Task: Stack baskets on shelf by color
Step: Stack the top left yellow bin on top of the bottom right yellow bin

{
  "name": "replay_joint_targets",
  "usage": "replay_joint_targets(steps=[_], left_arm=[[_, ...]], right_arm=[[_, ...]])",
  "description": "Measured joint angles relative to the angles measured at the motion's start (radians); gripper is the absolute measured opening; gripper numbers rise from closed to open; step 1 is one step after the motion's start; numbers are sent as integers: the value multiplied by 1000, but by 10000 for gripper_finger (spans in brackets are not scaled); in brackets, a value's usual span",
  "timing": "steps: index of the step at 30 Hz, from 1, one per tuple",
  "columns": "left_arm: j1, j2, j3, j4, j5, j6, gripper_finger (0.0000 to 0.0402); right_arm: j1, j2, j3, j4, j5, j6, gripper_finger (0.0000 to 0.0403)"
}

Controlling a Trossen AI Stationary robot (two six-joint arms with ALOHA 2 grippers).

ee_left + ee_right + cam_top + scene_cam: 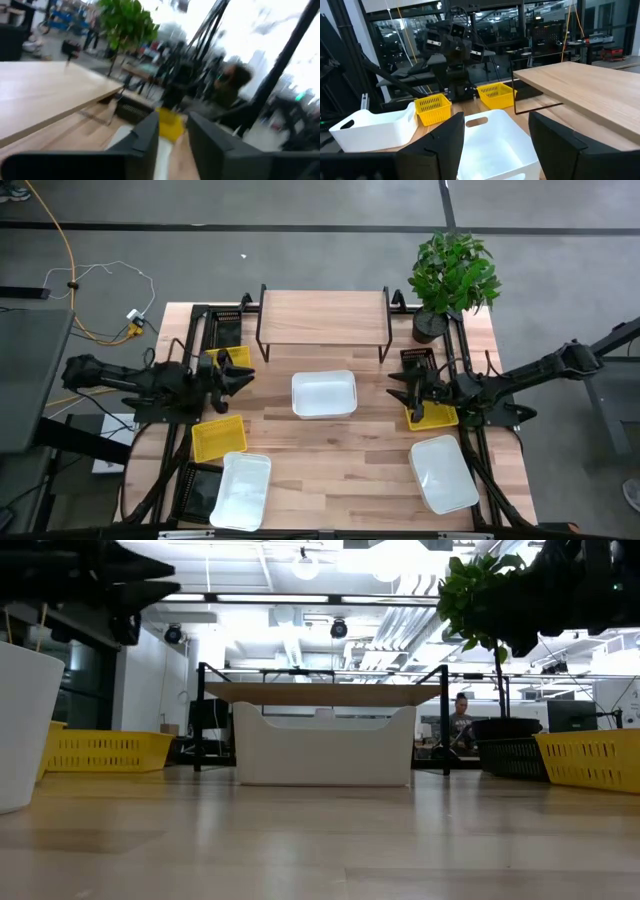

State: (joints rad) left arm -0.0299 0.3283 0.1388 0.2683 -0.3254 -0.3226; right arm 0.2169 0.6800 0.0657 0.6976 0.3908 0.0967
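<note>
Bare shelf (323,317) at table's far edge; white basket (324,394) just before it, two more white near front; yellow baskets (219,437) beside both arms; left gripper (240,377) and right gripper (399,388) parted, empty.

Bright, even overhead light from ceiling fixtures (305,568), blown out to white glare in low view. Soft, faint shadows under shelf (323,317) and white basket (324,394) from above. Left wrist view heavily motion-blurred, background washed out by ceiling-light glare. Right wrist view sharp, with reflections on glass behind. Near tabletop (320,840) out of focus in low view.
</note>
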Motion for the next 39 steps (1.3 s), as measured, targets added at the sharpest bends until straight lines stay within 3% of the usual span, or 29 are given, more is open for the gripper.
replay_joint_targets(steps=[3, 7, 11, 14, 23, 30, 39], left_arm=[[-3, 107, 125, -186, -9, 34, 151], [-3, 254, 330, -601, -6, -15, 193], [-3, 399, 462, -957, -7, -104, 209], [-3, 497, 487, -1092, -15, -135, 209], [8, 728, 487, -1163, -60, -141, 205], [106, 867, 487, -1184, -195, -224, 204], [216, 986, 487, -1170, -120, -175, 204]], right_arm=[[0, 0, 0, 0, -1, 9, 208], [0, 0, 0, -5, -1, 28, 208], [0, 0, 0, -7, -2, 30, 208], [0, 0, 0, -7, -1, 30, 208], [0, 0, 0, -15, -1, 34, 208], [1, 0, 0, -32, 1, 34, 208], [1, 0, 0, -72, 2, 34, 208]])
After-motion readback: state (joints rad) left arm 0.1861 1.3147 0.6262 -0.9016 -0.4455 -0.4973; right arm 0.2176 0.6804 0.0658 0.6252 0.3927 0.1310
